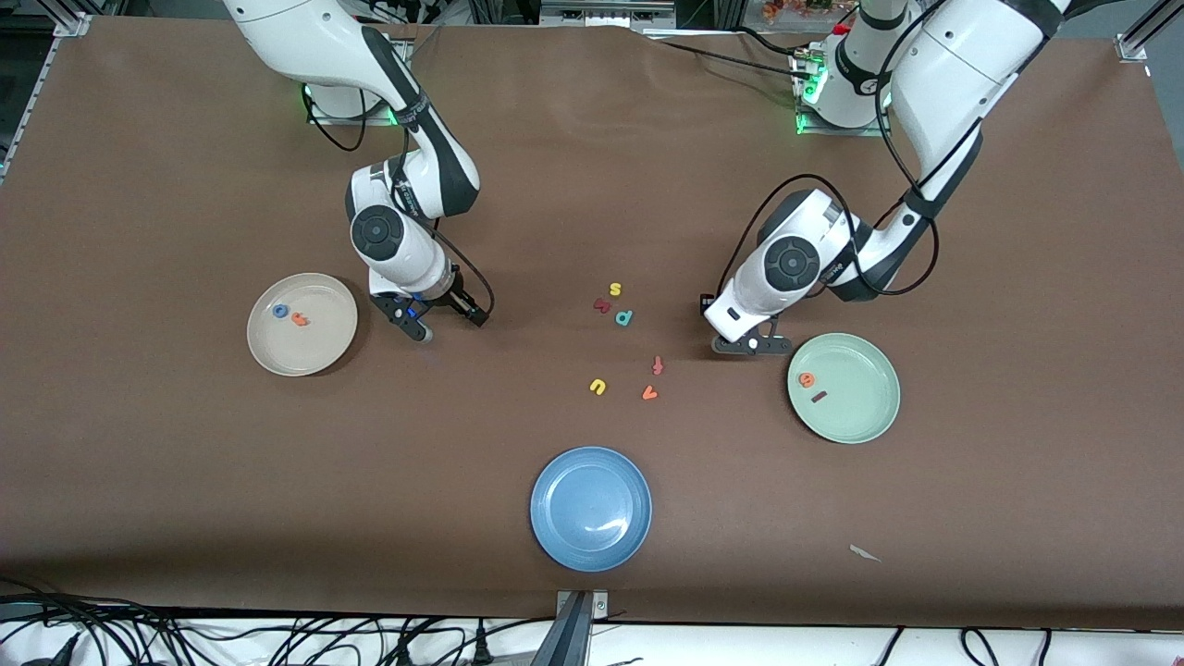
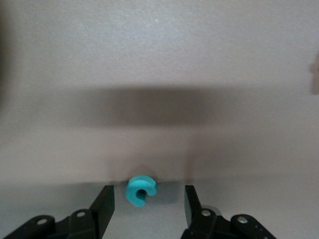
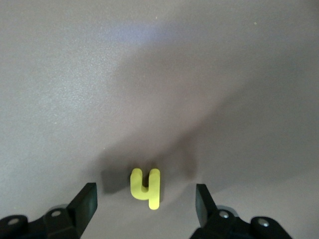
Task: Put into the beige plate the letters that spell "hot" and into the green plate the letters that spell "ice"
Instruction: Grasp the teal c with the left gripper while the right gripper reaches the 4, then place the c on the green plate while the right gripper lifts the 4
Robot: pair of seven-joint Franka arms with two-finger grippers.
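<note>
**Both claws straddle their last letters: h for beige, c for green**

You have each missing letter sitting between a pair of spread fingers, so the coming move turns on closing, not on travel.

Right claw (image 3: 145, 194): it is low over the desk (image 1: 139, 481) just beside the beige plate (image 1: 326, 350), on the side toward the middle of the desk. Its fingers are spread with nothing pinched. The yellow h (image 3: 145, 188) lies flat between them, roughly centred, with bare desk on both sides. Its long axis runs crosswise to the line the fingers close along, so you would likely pinch it across its narrow width.

Left claw (image 2: 148, 199): it is low beside the green plate (image 1: 865, 421), at the plate's edge farther from the front camera. Its fingers are also apart and hold nothing. The teal c (image 2: 141, 190) lies between them, a little nearer one finger than the other. It is roundish, with no real long axis.

Neither letter shows in the front view, since each is hidden under its claw.

Count:
- Plates: three. These are beige, green and the blue plate (image 1: 590, 507), which lies nearest the front camera.
- In beige: two, the blue o (image 1: 278, 311) and orange t (image 1: 299, 319).
- In green: two, the orange e (image 1: 807, 378) and maroon i (image 1: 819, 397).
- Loose between the arms: six. These are the yellow s (image 1: 615, 289), a dark red letter (image 1: 602, 304) too small to read, the teal d (image 1: 624, 318), the red f (image 1: 658, 365), the yellow u (image 1: 598, 387) and the orange v (image 1: 649, 393).

With the h and c, that makes twelve letters.
</note>
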